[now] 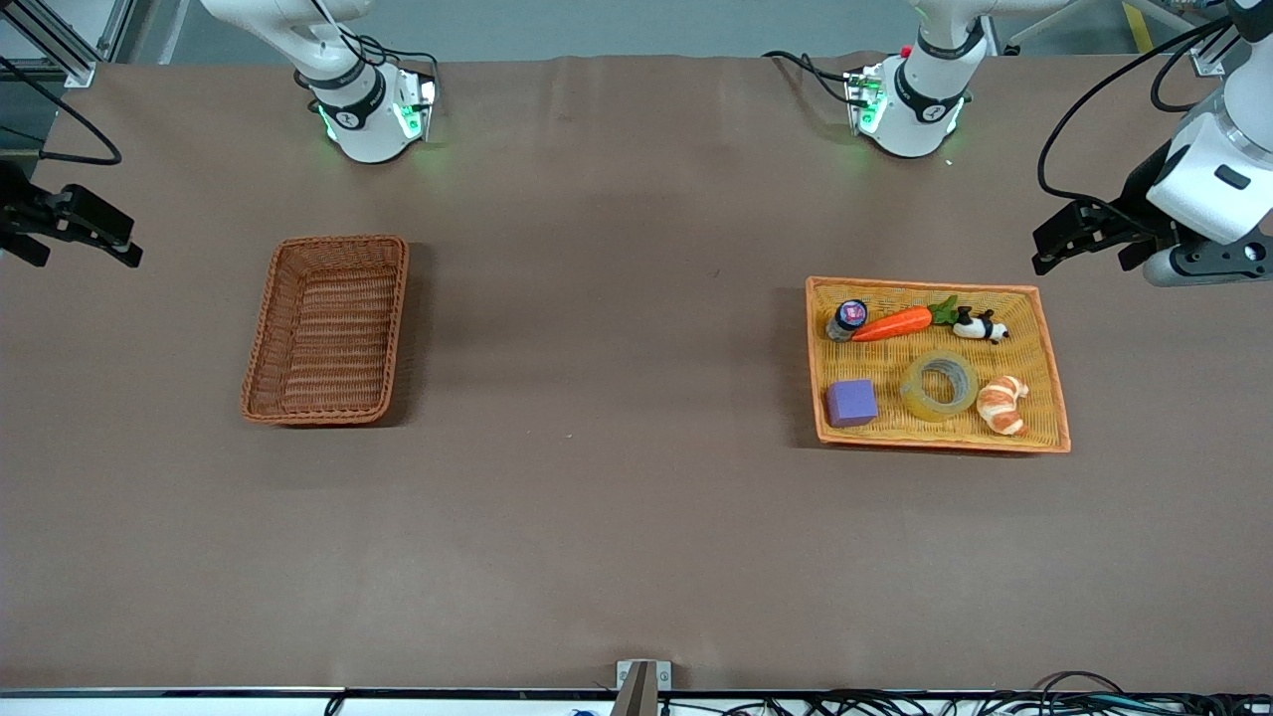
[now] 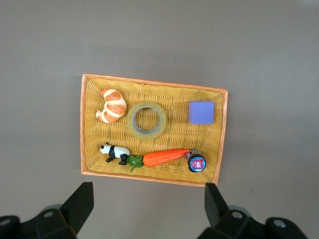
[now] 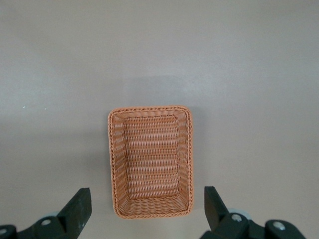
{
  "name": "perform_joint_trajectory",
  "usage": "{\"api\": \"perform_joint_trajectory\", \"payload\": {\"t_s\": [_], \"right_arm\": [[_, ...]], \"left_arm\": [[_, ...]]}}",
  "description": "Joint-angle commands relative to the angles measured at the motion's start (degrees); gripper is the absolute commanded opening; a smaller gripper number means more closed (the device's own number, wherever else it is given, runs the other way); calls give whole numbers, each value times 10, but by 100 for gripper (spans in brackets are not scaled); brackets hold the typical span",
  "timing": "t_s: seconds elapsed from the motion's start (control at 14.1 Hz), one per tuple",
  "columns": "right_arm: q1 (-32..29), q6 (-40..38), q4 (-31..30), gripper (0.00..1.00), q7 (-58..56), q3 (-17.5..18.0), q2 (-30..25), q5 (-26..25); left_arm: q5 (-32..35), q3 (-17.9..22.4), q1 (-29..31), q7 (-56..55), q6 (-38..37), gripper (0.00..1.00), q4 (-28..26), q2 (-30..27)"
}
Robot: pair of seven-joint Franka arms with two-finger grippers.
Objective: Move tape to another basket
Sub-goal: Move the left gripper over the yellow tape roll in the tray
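The tape (image 1: 940,406), a translucent yellowish ring, lies flat in the orange-yellow wicker tray (image 1: 935,438) between a purple cube and a croissant toy. It also shows in the left wrist view (image 2: 133,122). The reddish-brown basket (image 1: 261,358) stands empty toward the right arm's end of the table, and shows in the right wrist view (image 3: 113,164). My left gripper (image 1: 1082,249) is open and empty, high over the table just off the tray (image 2: 174,137). My right gripper (image 1: 75,244) is open and empty, high over the table beside the basket.
The tray also holds a purple cube (image 1: 851,403), a croissant toy (image 1: 1001,403), a toy carrot (image 1: 892,323), a small panda (image 1: 980,326) and a small blue-capped jar (image 1: 847,318). Brown table surface lies between the tray and the basket.
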Motion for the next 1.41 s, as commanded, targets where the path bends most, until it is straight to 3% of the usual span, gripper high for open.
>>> {"api": "perform_joint_trajectory", "payload": {"t_s": [0.0, 0.35, 0.57, 1.13, 1.34], "right_arm": [[5, -2, -10, 100, 9, -4, -13, 8], [2, -2, -10, 100, 9, -4, -14, 8], [2, -2, -10, 100, 9, -4, -13, 8], [4, -3, -10, 100, 9, -3, -13, 8], [3, -3, -10, 100, 9, -3, -13, 8]], "left_arm": [[9, -1, -1, 4, 3, 98, -4, -7], [13, -1, -2, 18, 1, 100, 1, 0], [29, 3, -1, 15, 0, 100, 7, 33], [32, 5, 8, 18, 1, 97, -6, 194], [45, 6, 11, 19, 45, 97, -31, 227]]}}
